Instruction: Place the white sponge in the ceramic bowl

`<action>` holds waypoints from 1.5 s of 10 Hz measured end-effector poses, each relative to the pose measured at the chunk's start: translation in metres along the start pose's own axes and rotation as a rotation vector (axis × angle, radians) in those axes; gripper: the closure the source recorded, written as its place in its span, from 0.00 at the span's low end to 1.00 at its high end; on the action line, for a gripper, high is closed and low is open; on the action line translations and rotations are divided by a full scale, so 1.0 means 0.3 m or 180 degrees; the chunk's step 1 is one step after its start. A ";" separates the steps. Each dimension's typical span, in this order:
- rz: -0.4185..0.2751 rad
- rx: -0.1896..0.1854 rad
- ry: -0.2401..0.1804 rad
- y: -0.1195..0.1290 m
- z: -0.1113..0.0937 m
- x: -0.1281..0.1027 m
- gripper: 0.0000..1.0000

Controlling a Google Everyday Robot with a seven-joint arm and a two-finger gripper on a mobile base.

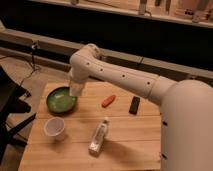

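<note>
The green ceramic bowl [60, 100] sits at the back left of the wooden table [125, 130]. My white arm reaches in from the right, and its gripper [76, 90] hangs at the bowl's right rim, well above it. The white sponge does not show anywhere on the table or in the visible part of the bowl. It may be hidden at the gripper's end.
A white cup [55, 128] stands in front of the bowl. A white bottle [99, 136] lies at the table's front middle. An orange piece [108, 100] and a black block [134, 104] lie to the right of the bowl. A dark chair [10, 107] stands at the left.
</note>
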 end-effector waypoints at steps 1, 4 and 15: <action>-0.0084 0.0030 -0.0009 -0.033 0.011 -0.006 1.00; -0.0353 0.0105 -0.0026 -0.145 0.050 -0.022 1.00; -0.0487 0.0174 -0.0100 -0.187 0.098 -0.001 1.00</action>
